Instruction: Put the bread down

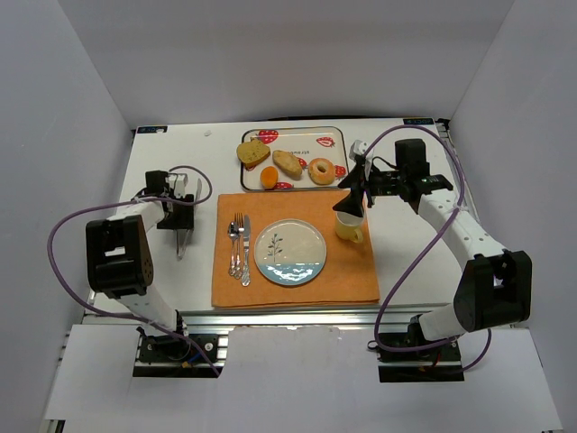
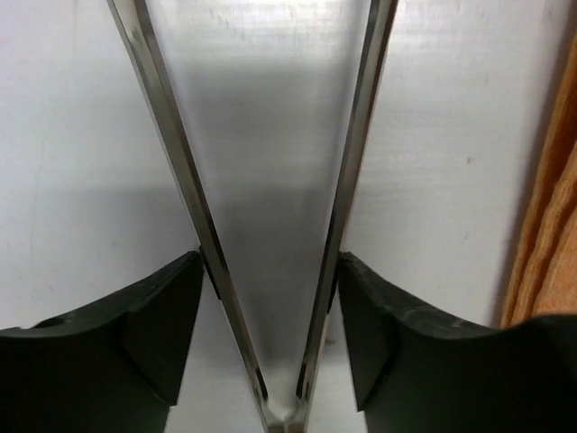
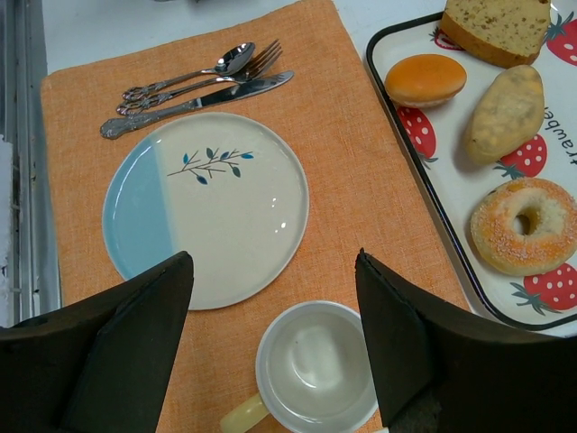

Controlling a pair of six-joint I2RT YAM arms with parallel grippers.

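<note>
**Bread slice on the tray, left fingers on the tongs**

The bread slice (image 1: 253,153) (image 3: 496,27) lies in the back left corner of the strawberry-print tray (image 1: 341,149) (image 3: 442,171), which sits at the far side of the white tabletop (image 1: 171,162). 3 more baked items share the tray: an orange bun (image 1: 269,179) (image 3: 425,79) just in front of the slice, an oblong roll (image 1: 288,163) (image 3: 508,111) beside it, and a sugared bagel (image 1: 322,170) (image 3: 523,225) further right.

In front of the tray lies an orange placemat (image 1: 270,203) (image 3: 343,135). On it sit a cream and blue plate (image 1: 290,253) (image 3: 207,207) with nothing on it, a spoon (image 1: 232,236) (image 3: 194,75), fork (image 1: 238,225) (image 3: 261,59) and knife (image 1: 245,257) (image 3: 198,104) close together to its left, and a mug (image 1: 350,227) (image 3: 315,370) with nothing in it to its right.

The left gripper (image 1: 183,216) (image 2: 270,266) is low over the tabletop, left of the placemat. Its fingers (image 2: 162,307) press against the outer sides of the 2 arms of a pair of metal tongs (image 1: 183,236) (image 2: 174,153), gripping them; the arms spread apart in a V.

The right gripper (image 1: 347,206) (image 3: 274,262) hangs above the mug, its fingers (image 3: 406,325) spread wide with nothing between them, well apart from the bread slice.
</note>
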